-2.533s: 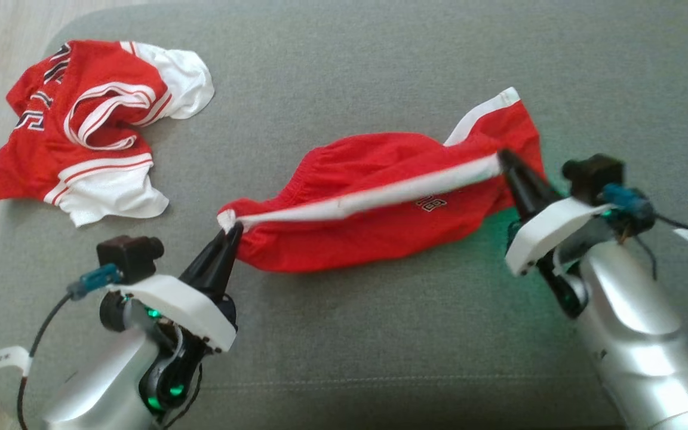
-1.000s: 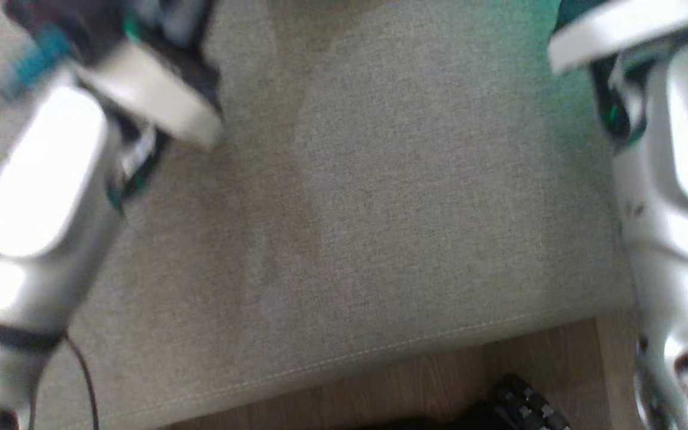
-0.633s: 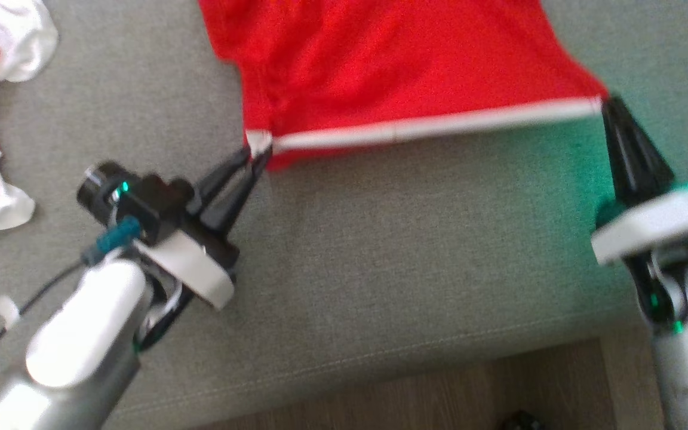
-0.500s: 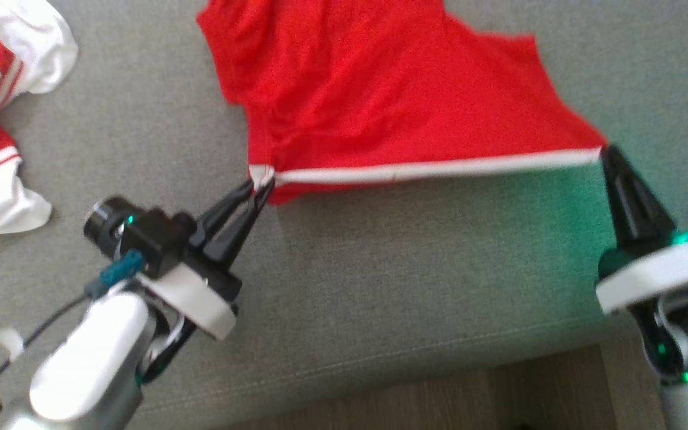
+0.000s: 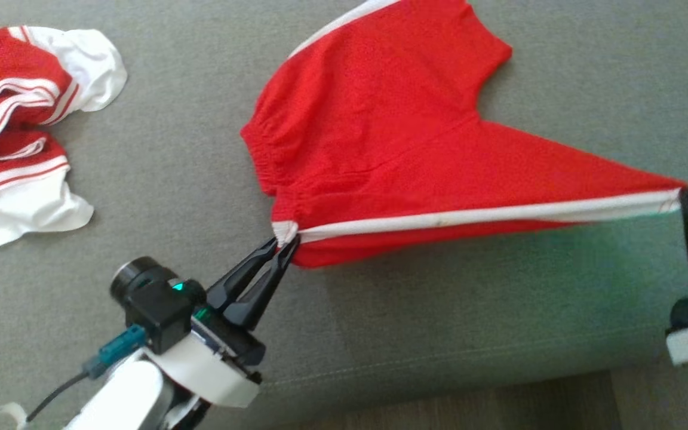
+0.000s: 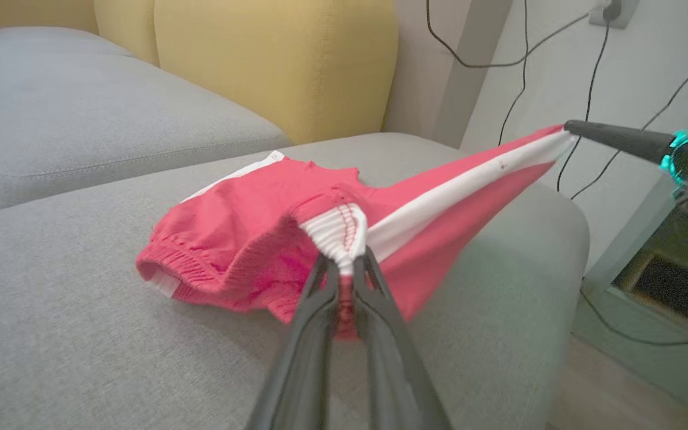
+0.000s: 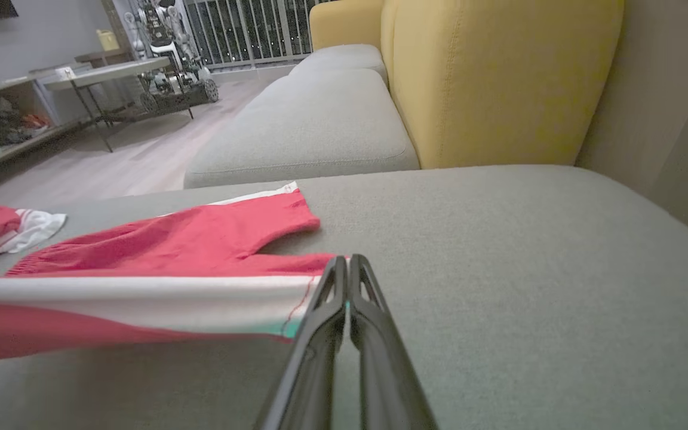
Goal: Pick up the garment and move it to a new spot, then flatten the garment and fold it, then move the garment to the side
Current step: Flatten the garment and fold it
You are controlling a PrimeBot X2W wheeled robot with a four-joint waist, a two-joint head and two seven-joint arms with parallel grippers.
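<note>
The garment (image 5: 392, 143) is a pair of red shorts with a white side stripe, spread on the grey sofa cushion (image 5: 171, 209). My left gripper (image 5: 284, 243) is shut on the white waistband corner (image 6: 338, 236). My right gripper (image 5: 685, 194) is shut on the hem end of the stripe (image 7: 296, 304), and the stripe is pulled taut between the two. That near edge is lifted off the cushion while the far leg (image 7: 248, 224) lies flat. From the left wrist view the right gripper (image 6: 571, 126) shows at the upper right.
A crumpled red and white jersey (image 5: 15, 131) lies at the cushion's left. The cushion's front edge (image 5: 439, 358) runs just below my grippers, with wood floor beyond. Yellow back cushions (image 7: 499, 77) stand behind the seat. Cables (image 6: 523, 71) hang on the wall.
The head camera has swung back up from the cushion's front edge. The shorts, bunched earlier, are now spread out flatter, and both grippers keep their hold on the stripe.
</note>
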